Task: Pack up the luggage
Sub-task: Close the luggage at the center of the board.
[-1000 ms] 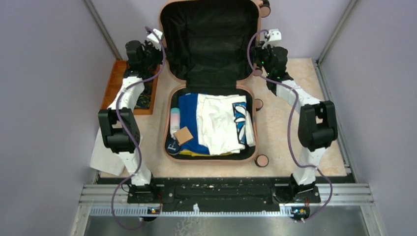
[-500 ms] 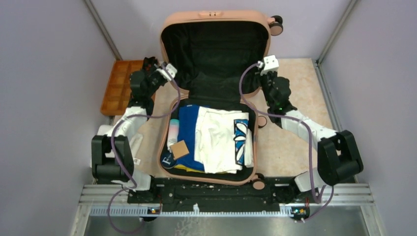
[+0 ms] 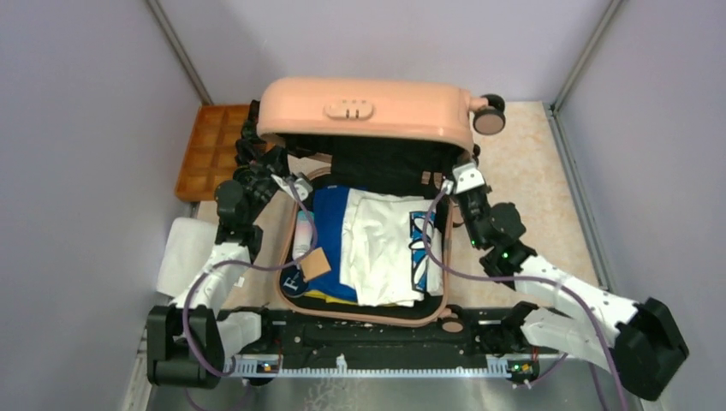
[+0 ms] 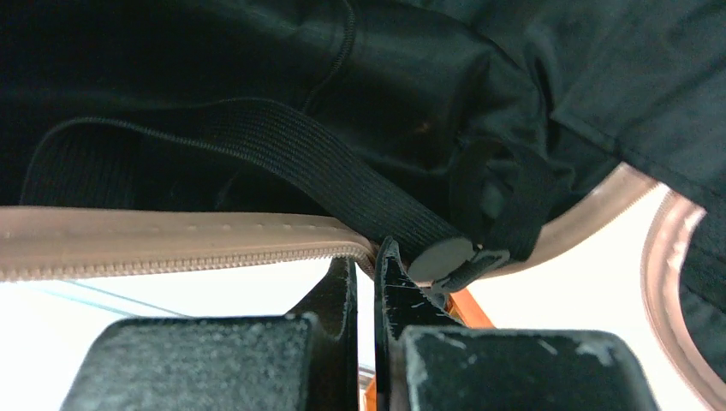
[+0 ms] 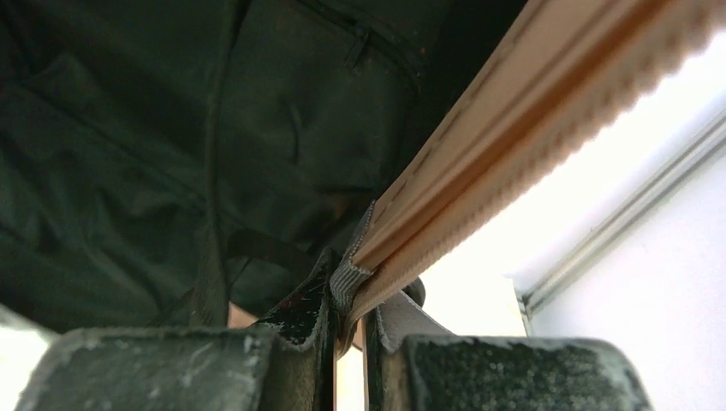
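Luggage (image 3: 368, 110) sat on the tabletop (image 3: 535, 163) between the two arms, its peach-pink lid tilted forward over the packed lower half, neither closed nor fully open. In the base, a white garment (image 3: 377, 248) lay over a blue one (image 3: 330, 218), with a small bottle (image 3: 303, 238) and a tan square item (image 3: 316, 261) along the left side.

The left claw (image 4: 366, 257) was at the lid's left edge. Its fingers were closed to a thin slit, and the zipper rim ran into the gap beside a black elastic strap (image 4: 317, 163) of the lining. The right claw (image 5: 347, 295), at the lid's right edge, was pinched just as tightly on the zipper tape of the rim.

One wheel (image 3: 490, 122) of the luggage stuck out at the lid's far right corner. An orange compartmented tray (image 3: 205, 150) sat just left of the lid.
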Motion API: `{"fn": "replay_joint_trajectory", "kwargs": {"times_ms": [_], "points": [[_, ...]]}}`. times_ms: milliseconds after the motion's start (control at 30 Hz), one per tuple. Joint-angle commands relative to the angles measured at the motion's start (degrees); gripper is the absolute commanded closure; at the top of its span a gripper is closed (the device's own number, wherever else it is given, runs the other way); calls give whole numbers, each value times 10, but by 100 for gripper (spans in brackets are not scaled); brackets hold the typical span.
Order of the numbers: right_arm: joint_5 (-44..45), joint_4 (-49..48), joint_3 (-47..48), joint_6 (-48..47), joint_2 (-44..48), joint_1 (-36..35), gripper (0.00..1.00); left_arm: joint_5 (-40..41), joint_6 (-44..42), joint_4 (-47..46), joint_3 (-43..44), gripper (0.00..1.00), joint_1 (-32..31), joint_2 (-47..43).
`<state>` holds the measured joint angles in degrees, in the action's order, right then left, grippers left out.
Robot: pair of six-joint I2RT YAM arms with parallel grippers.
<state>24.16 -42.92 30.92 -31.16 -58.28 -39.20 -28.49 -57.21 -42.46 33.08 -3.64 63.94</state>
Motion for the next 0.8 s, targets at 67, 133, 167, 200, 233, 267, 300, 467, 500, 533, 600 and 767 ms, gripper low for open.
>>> {"fn": "replay_joint_trajectory", "kwargs": {"times_ms": [67, 133, 167, 200, 233, 267, 300, 467, 500, 533, 600, 767], "points": [[-34, 77, -28, -4, 169, -107, 100, -145, -212, -32, -38, 100, -30, -114], [-22, 121, -26, 14, 205, -132, 100, -133, -213, 44, -31, 100, -30, -158], [-19, 141, -24, 20, 221, -140, 100, -127, -209, 90, -23, 100, -30, -181], [-19, 163, -23, 29, 234, -145, 98, -127, -206, 137, -14, 100, -30, -203], [-27, 188, -18, 42, 245, -146, 96, -126, -205, 188, -2, 96, -30, -222], [-36, 215, -12, 57, 257, -146, 94, -128, -207, 244, 12, 94, -30, -239], [-48, 239, -7, 72, 264, -146, 90, -129, -203, 293, 26, 90, -30, -253], [-84, 315, 0, 122, 292, -146, 77, -131, -204, 512, 80, 77, -30, -307], [-90, 328, 0, 130, 295, -146, 77, -129, -211, 551, 84, 77, -30, -318], [-98, 343, 2, 136, 298, -146, 76, -126, -218, 570, 84, 78, -30, -326], [-118, 370, 6, 146, 304, -146, 76, -117, -223, 583, 76, 82, -29, -341], [-154, 444, 27, 179, 322, -147, 74, -113, -214, 608, 87, 85, -30, -358]]}}
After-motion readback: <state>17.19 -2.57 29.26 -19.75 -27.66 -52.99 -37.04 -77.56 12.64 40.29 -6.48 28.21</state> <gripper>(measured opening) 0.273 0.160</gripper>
